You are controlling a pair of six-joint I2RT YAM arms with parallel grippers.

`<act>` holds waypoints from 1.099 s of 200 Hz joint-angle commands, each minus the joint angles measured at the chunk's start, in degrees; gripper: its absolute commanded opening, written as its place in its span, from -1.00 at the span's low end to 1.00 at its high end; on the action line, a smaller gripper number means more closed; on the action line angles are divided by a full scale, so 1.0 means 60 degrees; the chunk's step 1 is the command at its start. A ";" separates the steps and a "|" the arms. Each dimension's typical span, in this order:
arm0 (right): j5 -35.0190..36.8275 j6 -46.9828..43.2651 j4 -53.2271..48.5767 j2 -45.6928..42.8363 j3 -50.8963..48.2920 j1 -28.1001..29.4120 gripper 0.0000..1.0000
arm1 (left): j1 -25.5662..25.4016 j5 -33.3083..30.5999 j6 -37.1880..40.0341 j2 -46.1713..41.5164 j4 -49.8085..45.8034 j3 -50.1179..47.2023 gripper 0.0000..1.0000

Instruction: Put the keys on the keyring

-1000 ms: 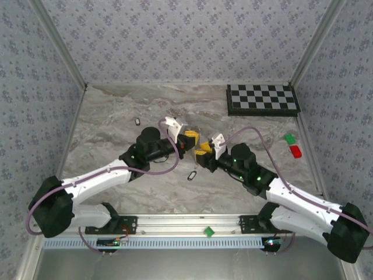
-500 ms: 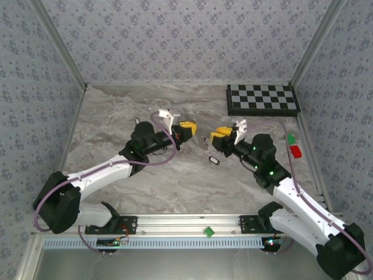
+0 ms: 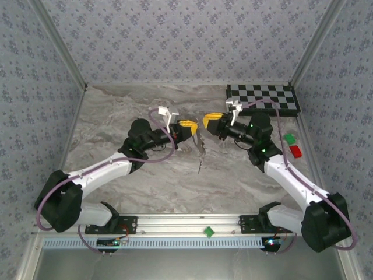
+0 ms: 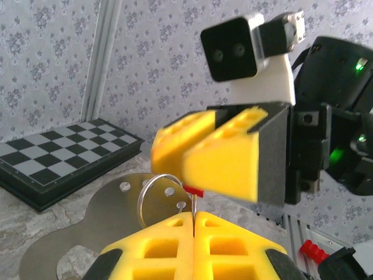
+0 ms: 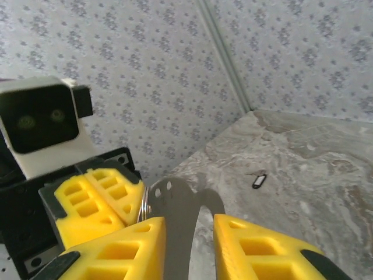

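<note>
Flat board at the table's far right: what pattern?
Black-and-white checkered board; clearest in the top external view.

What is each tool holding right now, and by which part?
The left tool pinches the keyring by one edge, the loop sticking out beyond the shut jaws, a metal plate alongside. The right tool stands open astride that plate, gripping nothing.

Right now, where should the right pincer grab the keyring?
Probably the free arc of the keyring sticking out past the shut left pincer. Bring the right pincer in head-on from the opposite side, fingers across the thin wire; the rest is pinched there.
</note>
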 commanded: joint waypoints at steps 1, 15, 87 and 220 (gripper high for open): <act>-0.0706 0.0420 0.1240 0.0077 0.0085 0.0153 -0.42 | 0.0118 0.0321 -0.0257 0.0004 0.0720 0.0579 -1.00; -0.0749 0.0481 0.1462 0.0156 -0.0030 0.0201 -0.44 | 0.0118 0.0297 -0.0318 0.0021 0.0750 0.0615 -1.00; -0.0840 0.0509 0.1710 0.0364 -0.0155 0.0333 -0.74 | 0.0117 0.0347 -0.0549 0.0023 0.0887 0.0601 -1.00; -0.0295 -0.1439 -0.1282 -0.0176 0.0269 0.0448 -1.00 | 0.0307 0.0697 -0.0367 0.0155 0.0034 0.0683 -0.28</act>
